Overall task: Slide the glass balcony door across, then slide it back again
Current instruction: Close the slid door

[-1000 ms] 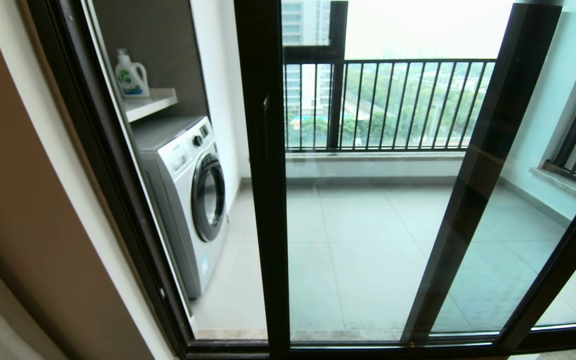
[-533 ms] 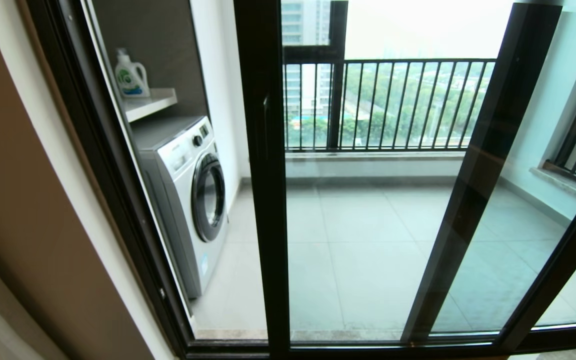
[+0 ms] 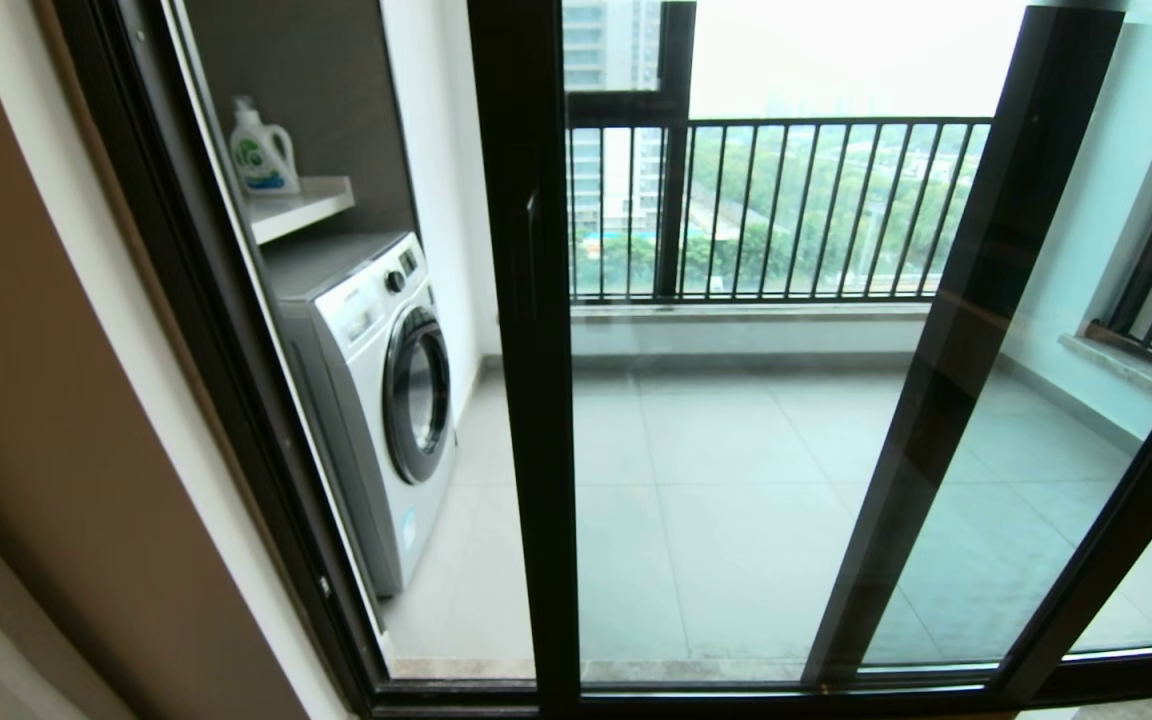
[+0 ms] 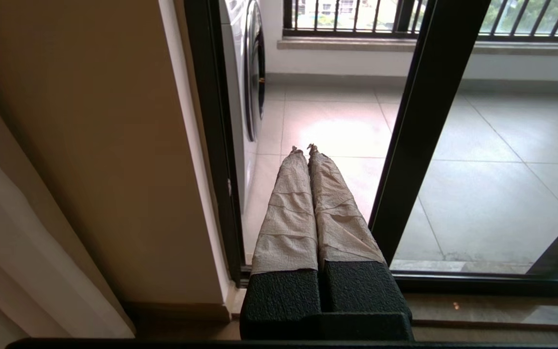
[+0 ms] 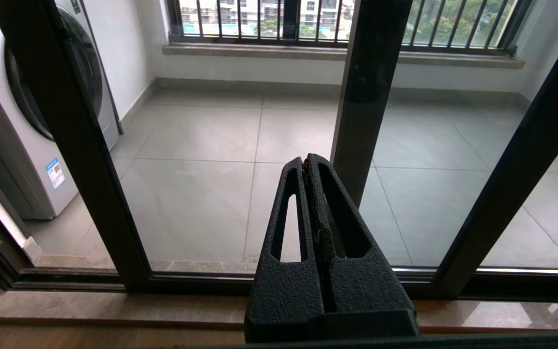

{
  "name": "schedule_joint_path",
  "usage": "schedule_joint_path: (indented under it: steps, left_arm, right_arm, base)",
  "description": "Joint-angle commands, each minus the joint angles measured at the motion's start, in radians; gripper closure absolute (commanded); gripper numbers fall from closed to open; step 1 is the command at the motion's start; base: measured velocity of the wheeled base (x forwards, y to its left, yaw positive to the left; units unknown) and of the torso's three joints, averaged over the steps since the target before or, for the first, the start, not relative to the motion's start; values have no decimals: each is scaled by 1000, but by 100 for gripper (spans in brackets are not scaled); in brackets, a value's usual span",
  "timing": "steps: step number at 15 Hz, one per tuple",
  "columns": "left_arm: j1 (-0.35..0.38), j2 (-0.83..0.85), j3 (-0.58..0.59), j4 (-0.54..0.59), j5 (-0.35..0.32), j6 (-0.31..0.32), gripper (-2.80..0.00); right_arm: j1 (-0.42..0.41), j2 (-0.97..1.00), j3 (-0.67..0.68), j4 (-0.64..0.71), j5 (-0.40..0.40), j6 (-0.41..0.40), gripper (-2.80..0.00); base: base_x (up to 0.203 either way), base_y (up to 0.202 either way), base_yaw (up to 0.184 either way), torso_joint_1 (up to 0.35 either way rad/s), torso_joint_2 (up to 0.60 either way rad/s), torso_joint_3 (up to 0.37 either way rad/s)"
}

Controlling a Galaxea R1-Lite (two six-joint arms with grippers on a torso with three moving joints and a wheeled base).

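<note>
The glass balcony door (image 3: 736,520) is a clear pane in a thin black frame, and its near upright (image 3: 536,430) carries a small black handle (image 3: 532,240). The strip between that upright and the left jamb (image 3: 236,380) looks open onto the balcony. My left gripper (image 4: 304,148) has tape-wrapped fingers. It is shut on nothing, low before the sill, just left of the door's upright (image 4: 419,121). My right gripper (image 5: 306,160) is also shut and empty, facing the door glass between the handled upright (image 5: 80,145) and the right upright (image 5: 516,160). Neither gripper shows in the head view.
A second black-framed panel's upright (image 3: 946,380) stands behind the door glass. A white washing machine (image 3: 376,390) sits on the balcony at left, under a shelf with a detergent bottle (image 3: 261,150). A black railing (image 3: 786,210) runs along the back and a beige wall (image 3: 66,450) at left.
</note>
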Motion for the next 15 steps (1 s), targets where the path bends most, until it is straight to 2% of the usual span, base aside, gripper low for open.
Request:
schedule_joint_path:
  steps: [1,13,15]
  left_arm:
    - [-1,2,0,0,0,0,0]
    - [-1,0,0,0,0,0,0]
    - [0,1,0,-1,-2,30,0]
  right_arm:
    - [0,3,12,-1,0,0,0]
    - [0,3,12,1,2,5,0]
    - [0,3,12,1,2,8,0]
  base:
    - [0,0,0,0,0,0]
    - [0,0,0,0,0,0]
    - [0,0,0,0,0,0]
